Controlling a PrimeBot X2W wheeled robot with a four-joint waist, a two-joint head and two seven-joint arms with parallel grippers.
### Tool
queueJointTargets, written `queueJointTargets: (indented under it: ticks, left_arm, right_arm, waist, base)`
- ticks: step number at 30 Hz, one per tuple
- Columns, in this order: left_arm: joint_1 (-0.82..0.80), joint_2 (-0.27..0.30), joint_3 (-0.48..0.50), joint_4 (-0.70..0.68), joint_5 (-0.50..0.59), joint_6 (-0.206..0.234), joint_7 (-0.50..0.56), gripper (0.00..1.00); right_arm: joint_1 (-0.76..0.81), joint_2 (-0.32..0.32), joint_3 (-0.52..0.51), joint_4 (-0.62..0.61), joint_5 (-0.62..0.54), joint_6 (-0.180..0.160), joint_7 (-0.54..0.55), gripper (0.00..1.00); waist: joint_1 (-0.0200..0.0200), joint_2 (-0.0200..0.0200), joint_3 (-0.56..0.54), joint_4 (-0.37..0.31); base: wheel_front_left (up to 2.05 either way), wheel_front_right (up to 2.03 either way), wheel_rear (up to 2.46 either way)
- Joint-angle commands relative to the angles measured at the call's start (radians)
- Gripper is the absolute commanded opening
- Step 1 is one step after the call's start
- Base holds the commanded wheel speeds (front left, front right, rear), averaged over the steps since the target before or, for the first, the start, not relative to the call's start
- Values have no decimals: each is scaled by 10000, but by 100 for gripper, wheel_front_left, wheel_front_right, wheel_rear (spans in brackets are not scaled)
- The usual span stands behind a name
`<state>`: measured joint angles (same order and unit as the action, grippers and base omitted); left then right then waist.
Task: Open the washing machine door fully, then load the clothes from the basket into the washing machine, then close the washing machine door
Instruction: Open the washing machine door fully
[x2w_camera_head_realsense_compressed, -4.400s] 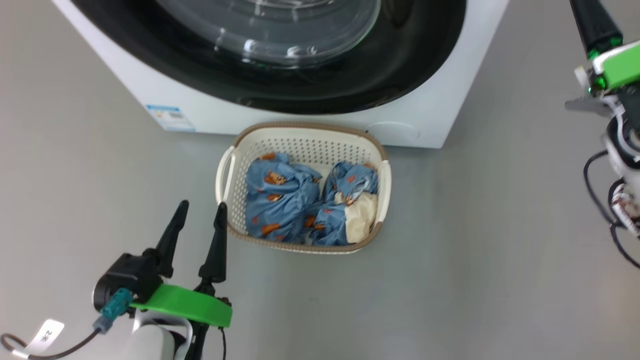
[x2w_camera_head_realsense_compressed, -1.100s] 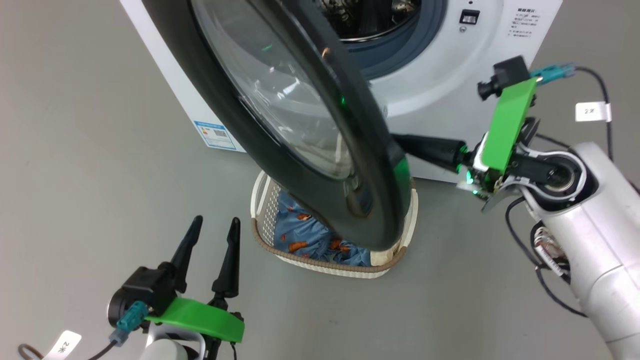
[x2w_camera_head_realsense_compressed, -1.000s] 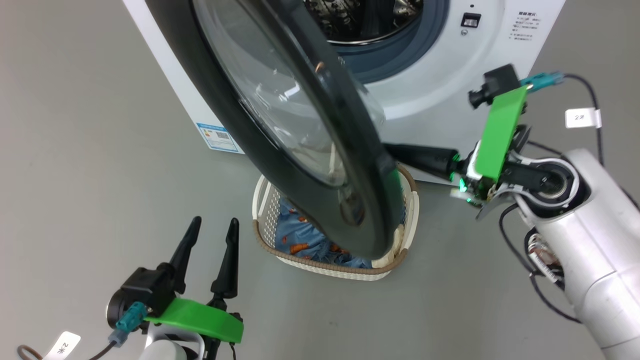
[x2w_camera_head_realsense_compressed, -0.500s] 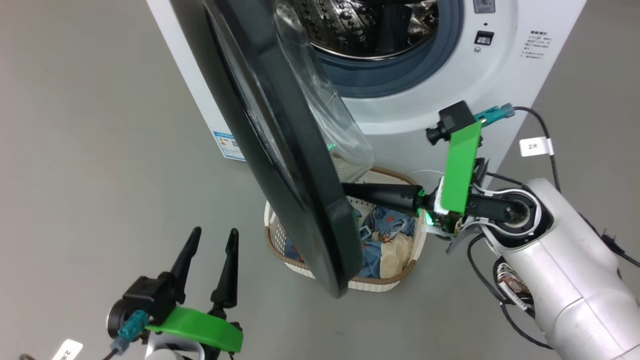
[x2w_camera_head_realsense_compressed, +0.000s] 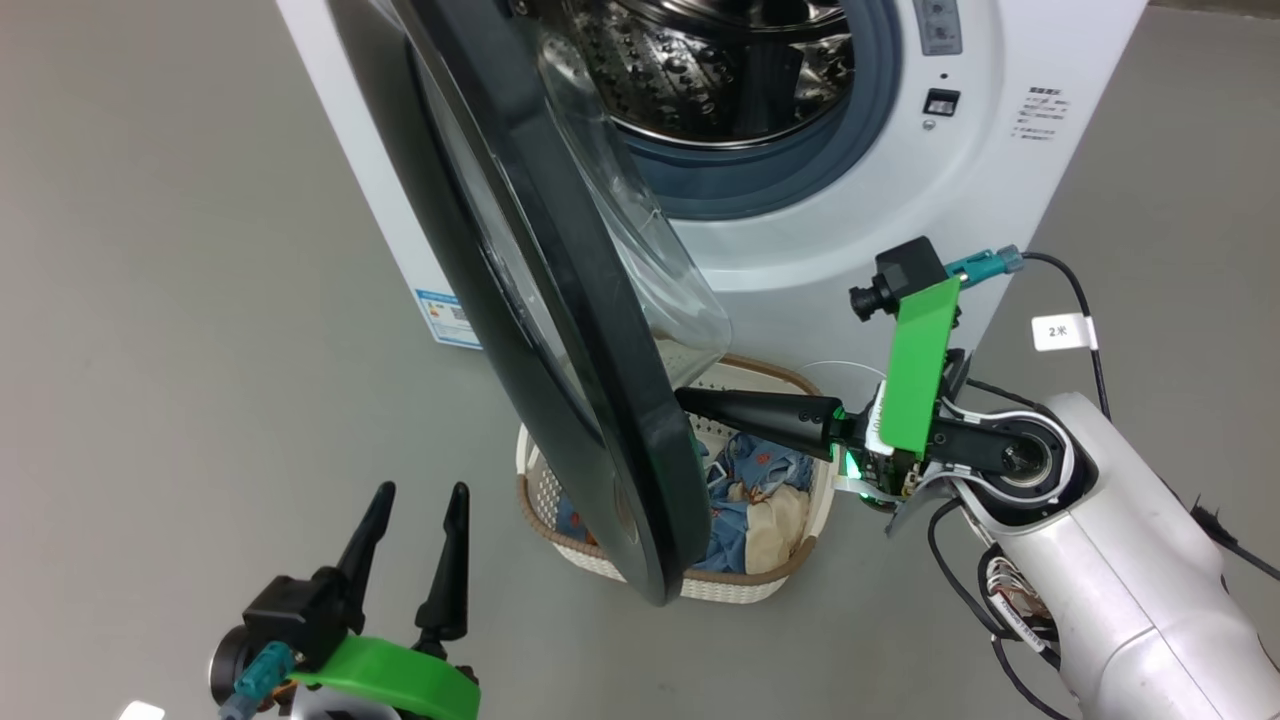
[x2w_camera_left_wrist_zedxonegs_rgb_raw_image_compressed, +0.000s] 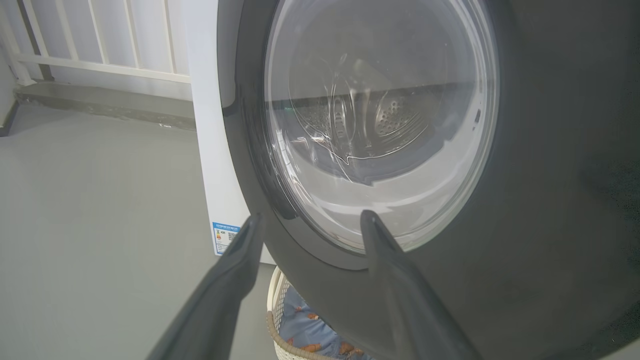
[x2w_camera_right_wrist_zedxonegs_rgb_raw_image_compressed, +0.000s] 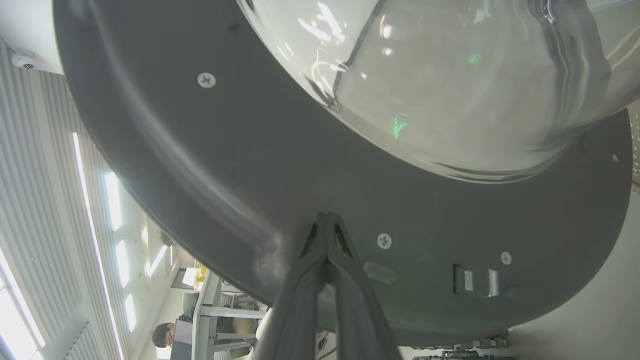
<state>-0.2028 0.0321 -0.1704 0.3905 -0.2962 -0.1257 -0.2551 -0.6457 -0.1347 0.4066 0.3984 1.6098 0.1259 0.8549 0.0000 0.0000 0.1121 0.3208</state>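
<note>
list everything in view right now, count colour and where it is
washing machine: one, white, on the floor ahead
washing machine door: one, black rim with clear glass, swung partly open, over the basket in the head view
drum: one, steel, inside the machine's opening
gasket: one, grey, ringing the drum's mouth
label: one, blue, low on the machine's side
basket: one, cream with brown rim, on the floor before the machine
clothes: count unclear, light blue with a cream piece, in the basket
floor: grey, all around
railing: one, white, behind the machine
person: one, at a desk beyond the door
left gripper: one, dark, open, lower left
right gripper: one, dark, shut, tips at the door's inner rim
</note>
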Motion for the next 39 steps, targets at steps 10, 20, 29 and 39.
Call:
queueJointTargets:
  ticks: [10, 20, 29, 39]
  left_arm:
    - [-71, 182, 684, -70, 189, -43, -67, 100]
    - [50, 333, 1053, -88, 210, -48, -67, 100]
    - [233, 434, 1362, -150, 222, -49, -67, 100]
    - [351, 439, 1551, -203, 258, -49, -67, 100]
  right_arm:
    - [628, -169, -497, -426, -336, 48, -642, 100]
    - [1468, -671, -1039, -615, -714, 48, -1836, 100]
    - [2119, -1202, -1013, -831, -1294, 48, -3428, 100]
    - [2632, -1975, -390, -915, -1909, 48, -5486, 100]
  waist:
    - [0, 0, -179, -689]
    - [0, 0, -374, -1265]
    - [0, 0, -530, -1639]
    - [0, 0, -605, -1806]
  base:
    - [0, 0, 0]
    - [0, 0, 0]
    - [0, 0, 0]
    - [0, 0, 0]
